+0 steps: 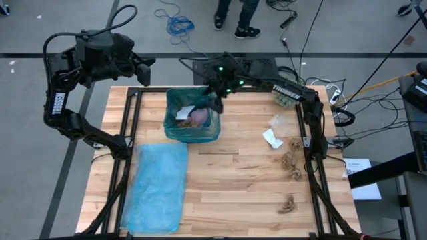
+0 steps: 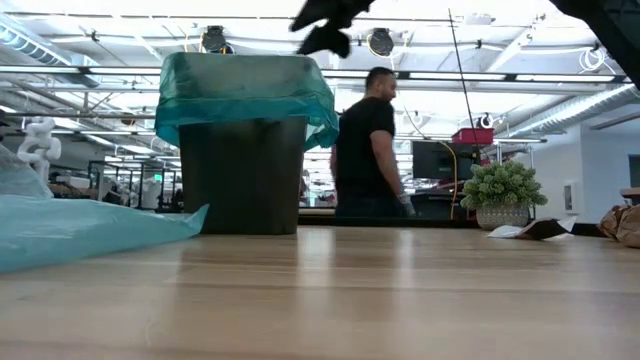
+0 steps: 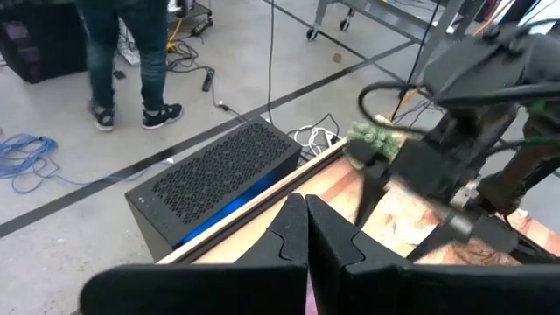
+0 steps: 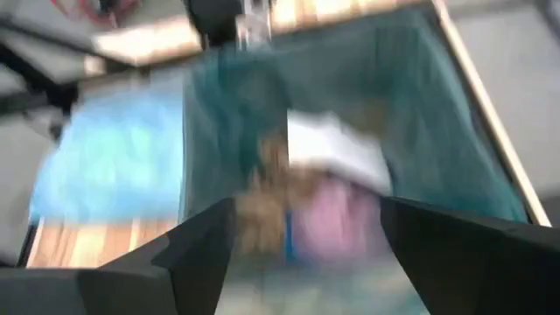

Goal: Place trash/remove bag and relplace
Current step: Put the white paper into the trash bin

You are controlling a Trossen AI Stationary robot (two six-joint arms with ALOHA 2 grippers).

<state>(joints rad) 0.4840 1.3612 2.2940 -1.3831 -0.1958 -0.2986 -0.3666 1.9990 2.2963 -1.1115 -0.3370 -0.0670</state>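
A dark bin [image 2: 245, 175] lined with a green bag [image 1: 175, 107] stands at the table's far middle. Inside it lie pieces of trash: a white scrap [image 4: 337, 153], a lilac-pink piece [image 4: 337, 223] and a brown wad [image 4: 262, 206]. My right gripper [image 1: 215, 101] hovers open above the bin's right side, fingers [image 4: 197, 249] wide apart and nothing between them. More trash lies on the table's right: a white scrap [image 1: 272, 138] and brown wads [image 1: 291, 162]. My left gripper [image 3: 306, 236] waits shut, raised beyond the table's far left corner.
A flat blue bag [image 1: 157, 187] lies on the table's near left. A small potted grey-green plant [image 1: 285, 98] sits at the far right. Another brown wad [image 1: 288, 203] lies near the front right. A person [image 2: 368, 145] stands beyond the table. Bare wood spans the middle.
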